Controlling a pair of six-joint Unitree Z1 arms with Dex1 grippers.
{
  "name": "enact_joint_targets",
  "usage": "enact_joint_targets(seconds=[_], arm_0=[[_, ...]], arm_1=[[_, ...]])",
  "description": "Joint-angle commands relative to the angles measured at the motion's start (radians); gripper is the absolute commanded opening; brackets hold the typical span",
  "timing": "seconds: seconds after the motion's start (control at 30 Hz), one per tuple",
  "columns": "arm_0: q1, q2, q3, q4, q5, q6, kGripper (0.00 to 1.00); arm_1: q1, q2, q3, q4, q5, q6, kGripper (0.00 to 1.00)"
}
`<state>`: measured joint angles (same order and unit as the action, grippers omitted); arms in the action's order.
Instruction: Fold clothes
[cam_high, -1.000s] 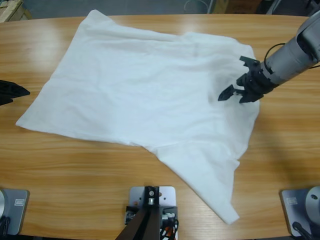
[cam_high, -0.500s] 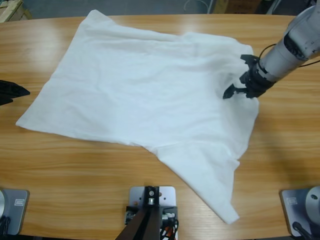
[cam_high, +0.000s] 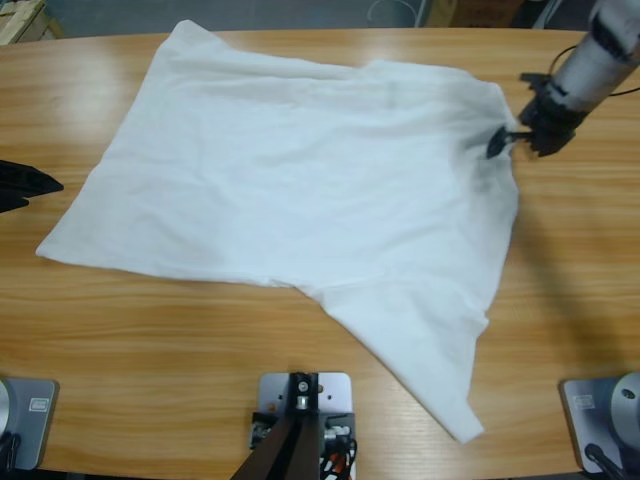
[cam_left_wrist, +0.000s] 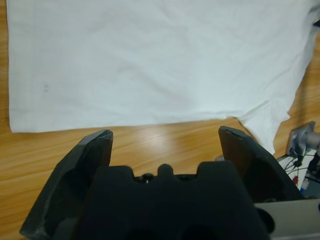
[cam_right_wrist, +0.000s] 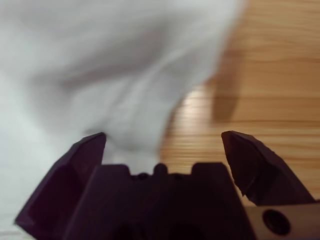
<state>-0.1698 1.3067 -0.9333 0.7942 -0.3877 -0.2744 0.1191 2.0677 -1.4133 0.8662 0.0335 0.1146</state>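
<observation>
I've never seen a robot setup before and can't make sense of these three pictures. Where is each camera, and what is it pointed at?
High view: fixed above the table, looking down on the white T-shirt; the right gripper shows at the shirt's edge and the left gripper at the picture's left edge.
Left wrist view: on the left arm, looking along its open left gripper at the shirt's edge.
Right wrist view: on the right arm, looking along its open right gripper at the shirt's rumpled edge.
All three share the shirt and table.

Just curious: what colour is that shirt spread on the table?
Plain white, no pattern; the shirt shows best in the high view.
</observation>
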Motion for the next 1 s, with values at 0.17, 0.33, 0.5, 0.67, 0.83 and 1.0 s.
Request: enact_joint_targets(seconds=[0.17, 0.33, 0.5, 0.67, 0.83, 1.0], arm_0=[[0.007, 0.041, 0.019, -0.010, 0.009, -0.008, 0.821], [0.007, 0.045, 0.019, -0.012, 0.009, -0.008, 0.821], [0.007, 0.044, 0.019, -0.010, 0.009, -0.007, 0.821], [0.007, 0.043, 0.019, -0.010, 0.009, -0.006, 0.821], [0.007, 0.046, 0.019, -0.010, 0.009, -0.005, 0.821], [0.007, 0.046, 0.019, -0.009, 0.009, -0.005, 0.821]], arm_1=[[-0.049, 0.061, -0.062, 0.068, -0.069, -0.015, 0.956], [0.076, 0.018, -0.107, 0.073, -0.076, -0.016, 1.000], [0.129, 0.057, -0.244, 0.117, -0.073, -0.039, 1.000], [0.086, 0.108, -0.315, 0.159, -0.076, -0.041, 0.996], [0.045, 0.158, -0.338, 0.162, -0.070, -0.046, 0.989], [0.036, 0.203, -0.367, 0.165, -0.069, -0.049, 0.982]])
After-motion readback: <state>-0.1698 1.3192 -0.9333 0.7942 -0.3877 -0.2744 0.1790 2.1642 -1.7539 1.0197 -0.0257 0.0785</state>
